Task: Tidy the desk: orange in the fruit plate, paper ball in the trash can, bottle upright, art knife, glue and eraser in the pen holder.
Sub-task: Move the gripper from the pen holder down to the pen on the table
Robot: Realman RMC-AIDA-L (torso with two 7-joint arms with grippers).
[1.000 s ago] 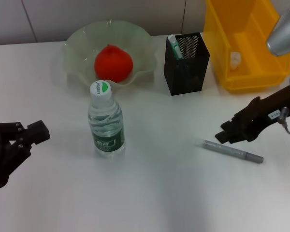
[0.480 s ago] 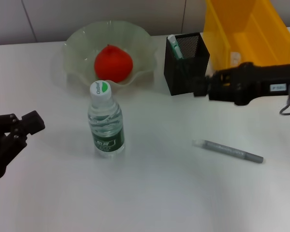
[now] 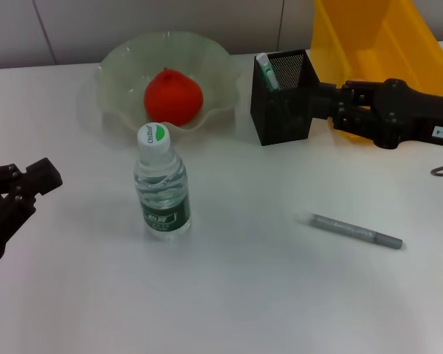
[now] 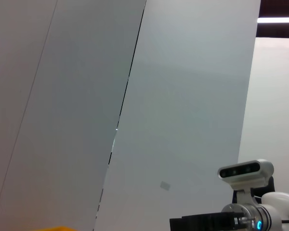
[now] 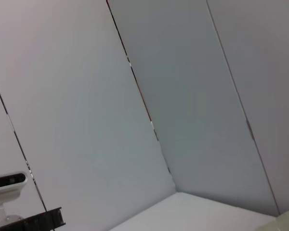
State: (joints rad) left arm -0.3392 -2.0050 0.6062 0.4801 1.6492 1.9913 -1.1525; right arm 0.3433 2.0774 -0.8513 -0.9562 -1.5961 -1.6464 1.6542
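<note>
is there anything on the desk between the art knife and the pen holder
Nothing visible. The art knife lies flat on bare desk, with open surface up to the pen holder. The right end effector is beside the holder, not in that gap.

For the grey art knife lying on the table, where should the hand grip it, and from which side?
Probably at mid-length, from straight above. The art knife lies flat on the white table, slim and long, angled slightly, with bare surface all round it. Fingers should close across its narrow width. The right hand, now beside the pen holder, is the nearer one.
</note>
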